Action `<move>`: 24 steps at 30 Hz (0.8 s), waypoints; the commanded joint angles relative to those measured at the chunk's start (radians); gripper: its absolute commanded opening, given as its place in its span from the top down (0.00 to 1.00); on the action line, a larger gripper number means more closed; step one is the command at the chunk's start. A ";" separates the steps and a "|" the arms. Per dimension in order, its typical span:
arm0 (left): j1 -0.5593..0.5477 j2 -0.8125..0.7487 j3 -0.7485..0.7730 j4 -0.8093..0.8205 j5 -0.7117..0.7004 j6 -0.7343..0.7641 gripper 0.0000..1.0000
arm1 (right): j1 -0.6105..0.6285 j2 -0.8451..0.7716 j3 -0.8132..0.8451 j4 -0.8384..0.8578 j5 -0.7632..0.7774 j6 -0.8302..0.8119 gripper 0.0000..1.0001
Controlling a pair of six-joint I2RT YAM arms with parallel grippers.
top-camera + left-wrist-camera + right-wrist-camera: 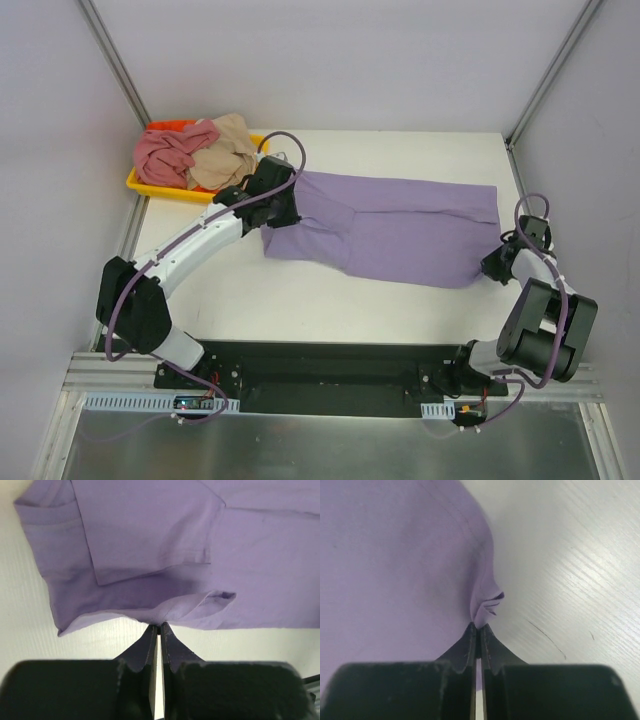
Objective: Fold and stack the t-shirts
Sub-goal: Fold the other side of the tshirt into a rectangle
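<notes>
The purple shirt (385,225) was noted spread across the bench (300,300), one sleeve tucked in. The left claw (159,626) was clamped on its sleeve-end edge, the right claw (479,627) pinched on the opposite edge. Folding was judged under way; next, both edges should be lifted together and carried over. The pink shirt (165,155) and tan shirt (228,150) were noted bunched in the yellow tray (140,184).

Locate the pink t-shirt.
Top view: the pink t-shirt lies crumpled in the yellow tray at the far left corner of the table, against the beige t-shirt.
</notes>
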 commanded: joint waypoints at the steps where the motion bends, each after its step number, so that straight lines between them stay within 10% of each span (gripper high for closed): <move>1: 0.028 0.010 0.070 0.032 0.016 0.041 1.00 | -0.004 -0.038 0.064 -0.032 -0.070 -0.039 0.99; 24: 0.183 0.319 0.478 0.091 0.045 0.251 1.00 | -0.004 0.246 0.465 -0.104 -0.123 -0.059 0.99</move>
